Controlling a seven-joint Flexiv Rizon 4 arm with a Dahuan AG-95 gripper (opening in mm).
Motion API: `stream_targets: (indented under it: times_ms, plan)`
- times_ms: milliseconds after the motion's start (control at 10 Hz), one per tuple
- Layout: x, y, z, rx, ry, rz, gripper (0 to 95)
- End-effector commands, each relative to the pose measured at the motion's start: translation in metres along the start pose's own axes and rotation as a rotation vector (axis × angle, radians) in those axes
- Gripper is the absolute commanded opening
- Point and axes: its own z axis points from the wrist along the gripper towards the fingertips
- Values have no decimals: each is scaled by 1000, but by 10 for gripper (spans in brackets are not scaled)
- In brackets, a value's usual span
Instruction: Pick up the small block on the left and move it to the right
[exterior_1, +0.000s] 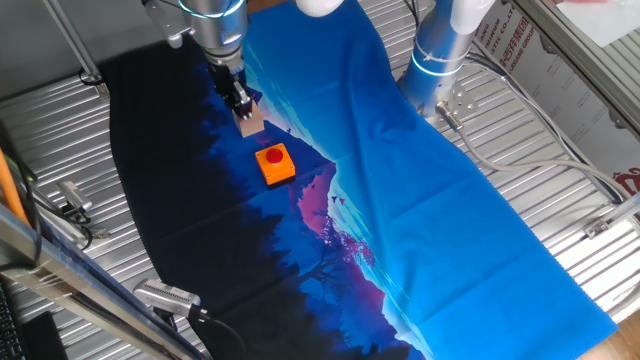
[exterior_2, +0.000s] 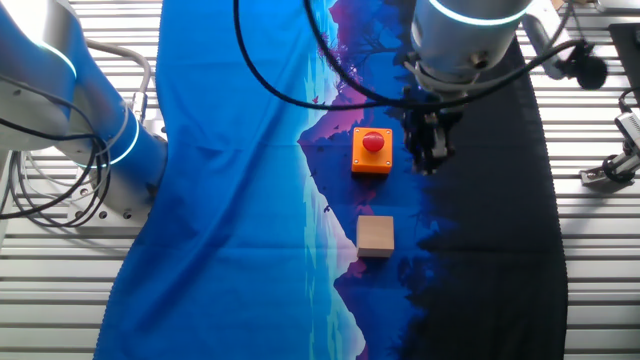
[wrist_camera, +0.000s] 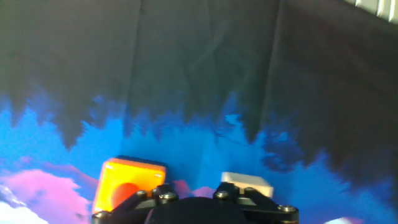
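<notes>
small block (exterior_2: 375, 236) lies free on the cloth (exterior_2: 230, 150); hand (exterior_2: 430, 160) empty, opening unclear.

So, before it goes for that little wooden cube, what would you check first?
1. Small block sits flat on the cloth, free of the gripper: ok.
2. Orange block stands apart from the small block, not touching: ok.
3. Both blocks show in the hand view: ok.
4. Gripper open wide enough for the small block: cannot tell.
5. Gripper centred over the small block: cannot tell.
</notes>
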Motion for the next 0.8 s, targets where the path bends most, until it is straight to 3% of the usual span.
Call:
stream_targets:
  times_ms: [100, 200, 300, 600, 700, 800]
  plan:
    - [24, -29, 17, 25, -6, -60, 0]
    - [38, -40, 28, 22, -9, -70, 0]
    - [42, -39, 34, 7, -12, -45, 0]
    - [41, -31, 59, -22, -40, -60, 0]
    - [39, -31, 60, -48, -45, -61, 0]
    - [38, -34, 58, -32, -43, -45, 0]
